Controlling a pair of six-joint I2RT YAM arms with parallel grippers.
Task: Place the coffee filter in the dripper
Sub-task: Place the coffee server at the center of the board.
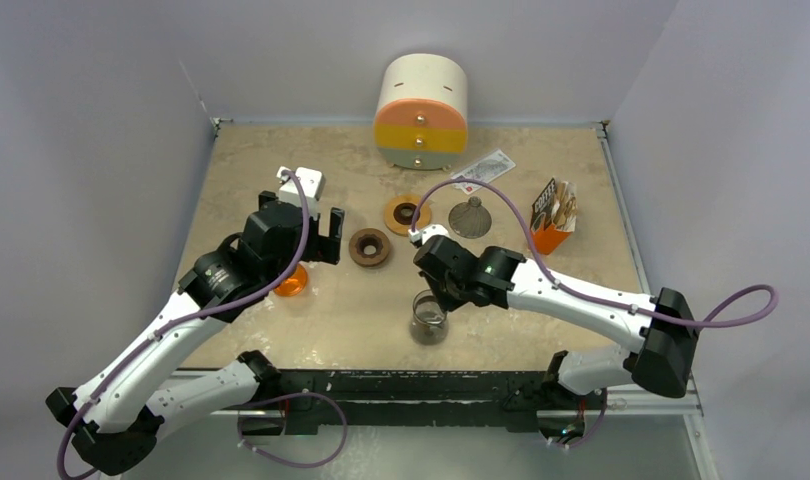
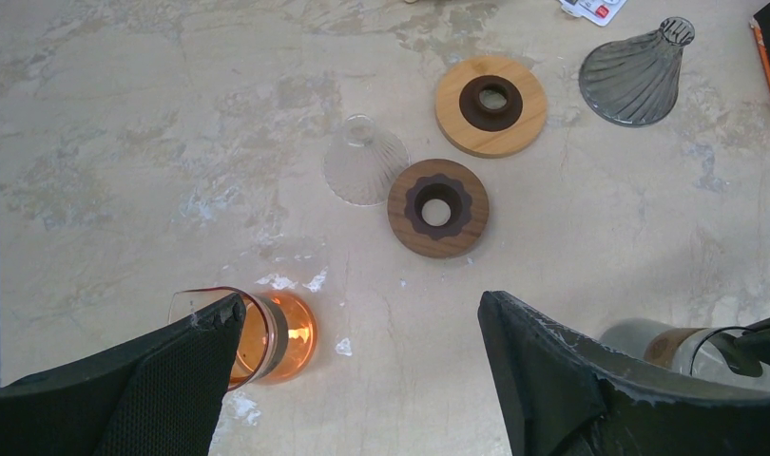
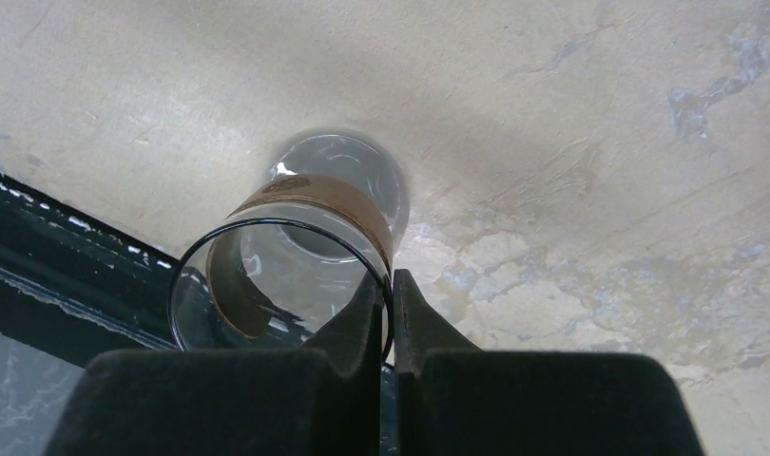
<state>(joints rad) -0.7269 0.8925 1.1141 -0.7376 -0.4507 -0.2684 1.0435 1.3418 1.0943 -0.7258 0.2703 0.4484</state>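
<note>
An orange box of brown paper coffee filters (image 1: 554,215) stands at the right of the table. A smoked grey cone dripper (image 1: 471,216) (image 2: 638,74) lies left of it. A clear glass cone dripper (image 2: 362,161) stands beside a dark wooden ring (image 2: 438,209). My left gripper (image 2: 362,309) (image 1: 316,250) hovers open above bare table, with nothing between its fingers. My right gripper (image 3: 389,285) (image 1: 433,290) is shut on the rim of a clear glass carafe (image 3: 296,256) (image 1: 429,318) with a brown band.
An orange glass carafe (image 2: 272,334) (image 1: 292,283) stands under my left finger. A light wooden ring (image 2: 491,104) lies behind the dark one. At the back are a round drawer unit (image 1: 421,110) and a white packet (image 1: 484,168). The table's front edge (image 3: 67,247) runs close to the clear carafe.
</note>
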